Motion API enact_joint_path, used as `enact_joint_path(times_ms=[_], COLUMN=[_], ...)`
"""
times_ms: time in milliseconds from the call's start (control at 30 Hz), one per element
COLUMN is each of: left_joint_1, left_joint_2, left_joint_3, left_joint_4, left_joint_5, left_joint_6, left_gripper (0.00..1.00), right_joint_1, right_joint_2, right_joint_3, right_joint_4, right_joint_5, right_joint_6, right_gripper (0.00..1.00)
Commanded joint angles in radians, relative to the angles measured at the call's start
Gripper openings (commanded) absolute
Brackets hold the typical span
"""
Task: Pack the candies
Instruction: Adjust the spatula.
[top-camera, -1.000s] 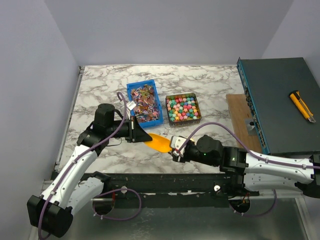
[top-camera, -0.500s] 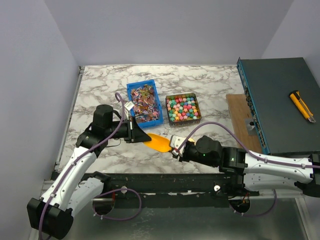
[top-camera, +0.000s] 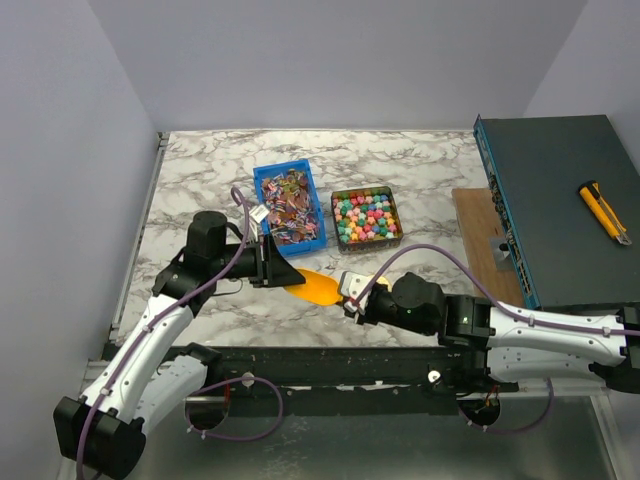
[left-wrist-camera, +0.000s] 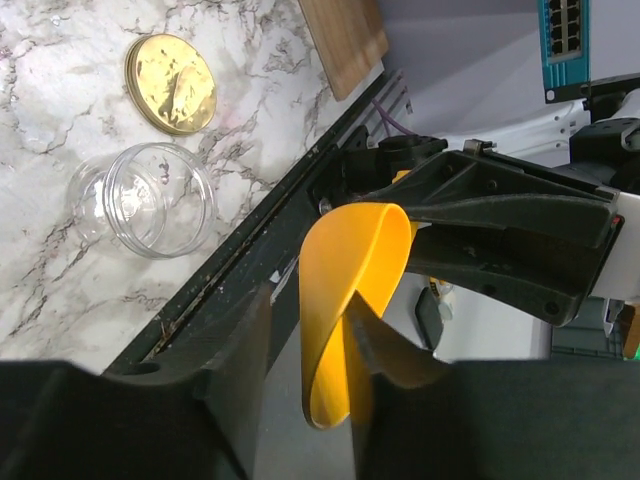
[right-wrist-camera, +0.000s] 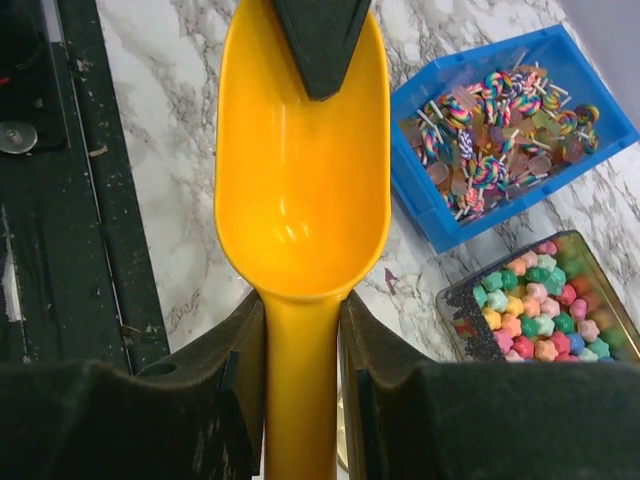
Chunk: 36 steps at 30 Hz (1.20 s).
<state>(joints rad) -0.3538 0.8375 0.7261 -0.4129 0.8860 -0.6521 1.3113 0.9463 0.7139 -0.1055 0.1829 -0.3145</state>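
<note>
Both arms meet at the scoop (top-camera: 318, 287). The right pincer (right-wrist-camera: 300, 340) is pinching its handle. The left pincer (left-wrist-camera: 310, 345) straddles the bowl's front wall, one finger inside, but I cannot tell whether it clamps. On the desk (top-camera: 200, 170) beyond the scoop, the wrapped candies (top-camera: 290, 205) fill a blue bin (top-camera: 259, 195). The chunky candies (top-camera: 365, 217) fill a dark tin (top-camera: 368, 245) beside it.

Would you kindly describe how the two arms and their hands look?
The left arm and right arm have white shells, black joints and a purple cable looped along each. The left hand and right hand have black tapered fingers.
</note>
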Motion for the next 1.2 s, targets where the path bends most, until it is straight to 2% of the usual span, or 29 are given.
enact_joint_path(times_ms=[0,67,233,533,733,900,1167], left_joint_1=[-0.004,-0.004,-0.004,-0.004,-0.001,0.002,0.027], left_joint_2=[-0.020,-0.020,-0.019,-0.052,-0.082,-0.054,0.071], left_joint_3=[0.003,0.007,0.018,0.075,0.118,0.159,0.250], left_joint_4=[-0.010,-0.017,-0.043,-0.150,-0.179,-0.183,-0.177], left_joint_5=[0.005,-0.010,-0.068,-0.308,-0.502,-0.633,-0.743], left_joint_6=[-0.005,0.001,0.022,0.105,0.115,0.105,0.095], left_gripper=[0.43,0.52,0.62,0.80,0.98,0.99,0.98], right_joint_1=[0.014,0.014,0.015,0.014,0.015,0.014,0.013], right_joint_2=[0.002,0.005,0.007,0.070,0.127,0.128,0.129], right_joint_3=[0.013,0.017,0.028,0.098,0.164,0.192,0.203], right_joint_4=[0.049,0.033,-0.002,-0.093,-0.158,-0.201,-0.236], right_joint_5=[0.023,0.031,0.068,0.186,0.247,0.303,0.353], right_joint_6=[0.007,0.012,0.032,0.087,0.136,0.189,0.284], right_gripper=[0.01,0.01,0.01,0.01,0.01,0.01,0.01])
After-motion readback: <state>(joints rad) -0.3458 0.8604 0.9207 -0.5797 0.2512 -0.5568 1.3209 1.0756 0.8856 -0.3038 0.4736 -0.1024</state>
